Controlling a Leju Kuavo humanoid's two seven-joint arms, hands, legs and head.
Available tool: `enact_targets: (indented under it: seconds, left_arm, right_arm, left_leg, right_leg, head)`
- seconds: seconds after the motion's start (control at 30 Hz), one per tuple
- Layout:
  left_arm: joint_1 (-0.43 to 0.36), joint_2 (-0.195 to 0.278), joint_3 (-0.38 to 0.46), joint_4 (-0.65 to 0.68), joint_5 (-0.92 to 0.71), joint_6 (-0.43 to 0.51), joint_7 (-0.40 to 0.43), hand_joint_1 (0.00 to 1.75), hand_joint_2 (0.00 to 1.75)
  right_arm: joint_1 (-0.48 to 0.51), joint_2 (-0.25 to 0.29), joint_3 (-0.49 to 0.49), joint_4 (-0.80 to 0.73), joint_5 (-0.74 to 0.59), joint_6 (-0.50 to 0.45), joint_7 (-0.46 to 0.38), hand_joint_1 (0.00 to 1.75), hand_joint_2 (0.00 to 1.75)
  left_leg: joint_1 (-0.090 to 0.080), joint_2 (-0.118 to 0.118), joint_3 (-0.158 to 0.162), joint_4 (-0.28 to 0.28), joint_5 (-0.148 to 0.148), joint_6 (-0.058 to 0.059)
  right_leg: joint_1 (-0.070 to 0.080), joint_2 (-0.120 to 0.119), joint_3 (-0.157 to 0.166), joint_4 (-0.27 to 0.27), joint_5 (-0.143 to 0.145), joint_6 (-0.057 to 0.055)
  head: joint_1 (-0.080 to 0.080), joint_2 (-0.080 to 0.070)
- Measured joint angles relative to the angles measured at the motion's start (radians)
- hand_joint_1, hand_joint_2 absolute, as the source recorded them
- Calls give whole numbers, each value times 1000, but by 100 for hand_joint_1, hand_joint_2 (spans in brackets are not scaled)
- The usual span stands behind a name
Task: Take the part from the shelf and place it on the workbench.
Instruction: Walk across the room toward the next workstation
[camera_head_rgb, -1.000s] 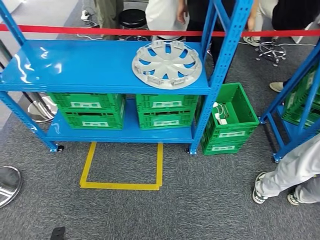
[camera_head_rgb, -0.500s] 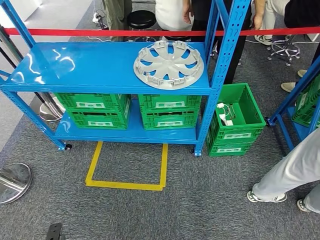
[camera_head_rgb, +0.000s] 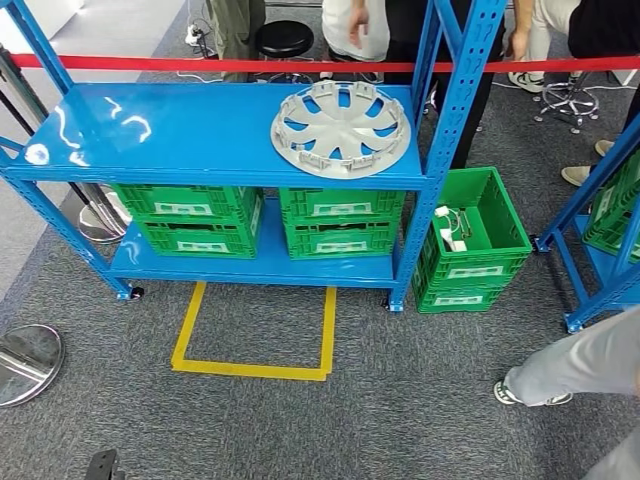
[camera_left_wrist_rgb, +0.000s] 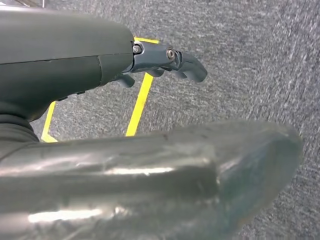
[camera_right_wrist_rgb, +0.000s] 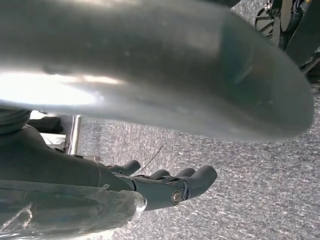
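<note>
Both hands, left hand (camera_left_wrist_rgb: 166, 60) and right hand (camera_right_wrist_rgb: 166, 185), hang over grey carpet with fingers loosely extended and holding nothing, while the silver hubcap (camera_head_rgb: 341, 128) sits upper centre of the head view, flat on the blue shelf (camera_head_rgb: 173, 135).

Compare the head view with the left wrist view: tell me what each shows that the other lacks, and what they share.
Head view alone: the silver wheel cover lying flat on the blue shelf, green crates on the level under it, another green crate beside the rack, a red barrier tape, and people's legs. Left wrist view alone: the left robot hand, holding nothing, above the floor. Both: grey carpet and yellow floor tape.
</note>
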Motion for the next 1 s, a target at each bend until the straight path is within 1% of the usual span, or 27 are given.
enact_targets:
  seconds: [0.33, 0.57, 0.7, 1.0]
  left_arm:
    - [53, 35, -174, -28, 208, -36, 24, 0, 0]
    - [82, 54, -272, -44, 344, -59, 40, 0, 0]
    - [88, 59, -298, -48, 365, -61, 43, 0, 0]
    - [91, 63, -320, -50, 370, -62, 44, 0, 0]
  right_arm:
    - [24, -39, 168, -46, -196, 8, 33, 0, 0]
    - [38, -62, 262, -74, -324, 15, 55, 0, 0]
    - [42, -68, 288, -82, -344, 16, 59, 0, 0]
    - [43, -72, 309, -91, -349, 16, 60, 0, 0]
  left_leg:
    - [-1, 0, 0, 0, -1, 1]
    - [-1, 0, 0, 0, -1, 1]
    - [-1, 0, 0, 0, -1, 1]
    - [-1, 0, 0, 0, -1, 2]
  right_leg:
    - [-1, 0, 0, -2, 1, 1]
    - [-1, 0, 0, -2, 1, 1]
    - [-1, 0, 0, -2, 1, 1]
    - [-1, 0, 0, -2, 1, 1]
  head:
    - [0, 0]
    - [0, 0]
    - [0, 0]
    - [0, 0]
